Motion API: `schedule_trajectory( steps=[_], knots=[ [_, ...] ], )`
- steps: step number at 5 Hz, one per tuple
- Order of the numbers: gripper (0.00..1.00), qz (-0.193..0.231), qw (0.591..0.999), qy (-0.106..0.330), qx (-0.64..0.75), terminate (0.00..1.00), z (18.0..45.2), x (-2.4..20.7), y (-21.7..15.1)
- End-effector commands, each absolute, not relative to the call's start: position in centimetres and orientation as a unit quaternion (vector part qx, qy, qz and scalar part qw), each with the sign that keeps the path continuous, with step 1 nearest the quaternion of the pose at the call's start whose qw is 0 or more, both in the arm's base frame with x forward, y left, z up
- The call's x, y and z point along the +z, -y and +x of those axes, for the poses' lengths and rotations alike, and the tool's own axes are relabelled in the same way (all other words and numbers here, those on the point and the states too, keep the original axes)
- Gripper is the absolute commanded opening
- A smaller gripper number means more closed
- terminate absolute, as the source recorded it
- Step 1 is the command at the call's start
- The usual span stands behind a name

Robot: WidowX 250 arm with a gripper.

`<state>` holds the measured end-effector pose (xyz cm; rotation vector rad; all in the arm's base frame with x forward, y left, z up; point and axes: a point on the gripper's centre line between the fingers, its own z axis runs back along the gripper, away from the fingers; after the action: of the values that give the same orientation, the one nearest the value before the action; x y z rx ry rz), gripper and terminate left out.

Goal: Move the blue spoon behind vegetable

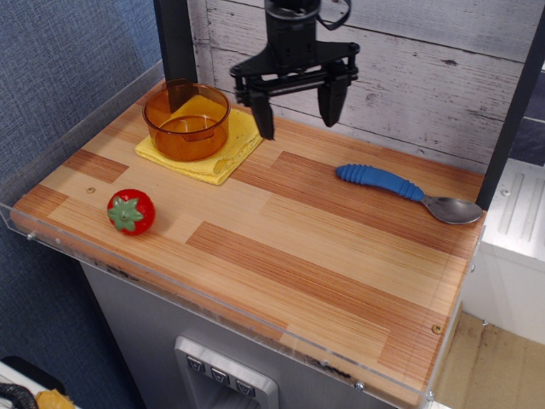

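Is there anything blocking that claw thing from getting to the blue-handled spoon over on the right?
Nothing visible does. The black gripper hangs with its jaws open above the back of the wooden table, and only bare wood lies between it and the blue-handled metal spoon. The orange bowl sits on the other side.

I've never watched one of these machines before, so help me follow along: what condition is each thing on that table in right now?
Gripper: open, holding nothing, up above the back of the table.
Blue spoon: lying flat at the right side, untouched, bowl end toward the right edge.
Tomato: sitting near the front left, leaf top facing the camera.
Orange bowl: upright, looks empty, resting on the cloth.
Yellow cloth: folded flat under the bowl.
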<state>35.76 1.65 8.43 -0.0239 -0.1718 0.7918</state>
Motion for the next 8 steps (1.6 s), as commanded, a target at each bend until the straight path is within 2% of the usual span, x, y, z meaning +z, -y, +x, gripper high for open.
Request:
schedule_trajectory(
  steps=[1, 2, 3, 4, 6, 8],
  knots=[
    [1.00, -0.036, 0.829, 0.124, 0.544, 0.00, 37.6, 9.4, 1.4],
    [1.00, -0.054, 0.770, 0.112, 0.626, 0.00, 37.8, 8.6, 2.4],
    [1.00, -0.069, 0.771, 0.099, 0.625, 0.00, 38.6, 8.0, 3.0],
    [1.00, -0.106, 0.754, 0.113, 0.638, 0.00, 39.2, 7.2, 3.7],
    [1.00, -0.077, 0.759, 0.082, 0.641, 0.00, 40.5, 5.8, 4.9],
    [1.00, -0.057, 0.766, 0.068, 0.637, 0.00, 40.5, 5.0, 5.2]
  ],
)
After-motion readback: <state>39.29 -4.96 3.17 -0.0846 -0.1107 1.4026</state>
